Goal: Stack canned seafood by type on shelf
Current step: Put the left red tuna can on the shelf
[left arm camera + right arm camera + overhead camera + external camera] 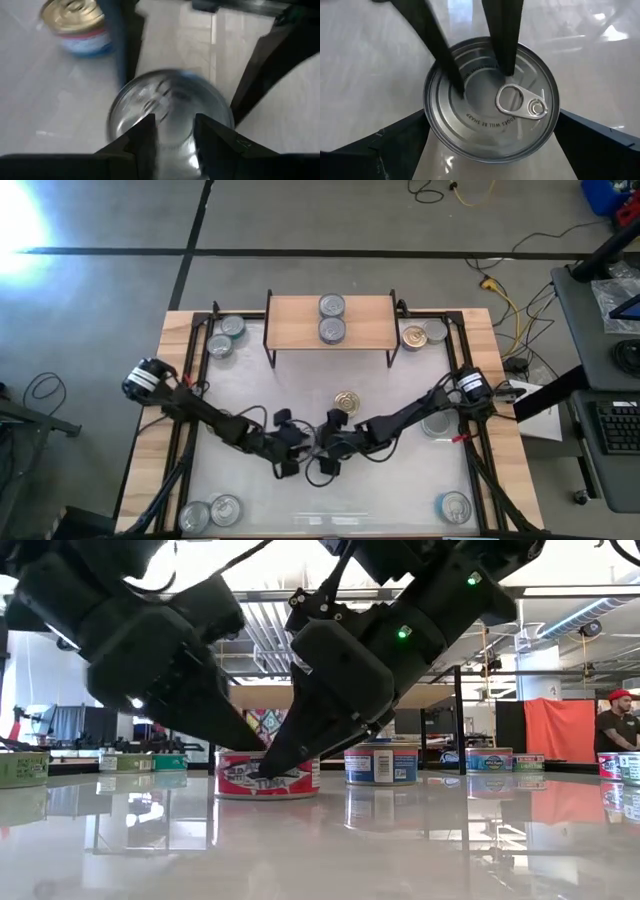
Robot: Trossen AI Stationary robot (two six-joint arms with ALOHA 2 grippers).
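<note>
A silver-topped tin (pixel 490 105) with a pull tab and red sides (pixel 267 780) stands on the white tabletop at mid-table. Both grippers meet over it. My right gripper (pixel 492 122) is open wide, one finger on either side of the tin. My left gripper (pixel 175 122) is open by a narrow gap, nothing between its fingers, its tips (pixel 457 85) at the tin's lid. The shelf (pixel 300 325) stands at the far edge with two silver-topped tins (pixel 332 306) (pixel 332 330) on its board. A gold-topped, blue-sided tin (pixel 347 401) stands just beyond the grippers. My left gripper comes slanting down from the table's left. Its two fingertips (pixel 505 65) stand at the tin's lid beside the pull tab (pixel 520 102); whether they touch it I cannot tell. My right gripper's fingers (pixel 395 145) flank the tin's wall, slanting down from the right; whether they touch it I cannot tell.
More tins stand at the far left (pixel 225 335), far right (pixel 425 335), near left (pixel 210 510), near right (pixel 455 505) and under the right arm (pixel 435 425). Wooden edges and black rails (pixel 190 350) border the tabletop. A person (pixel 615 730) is in the room behind.
</note>
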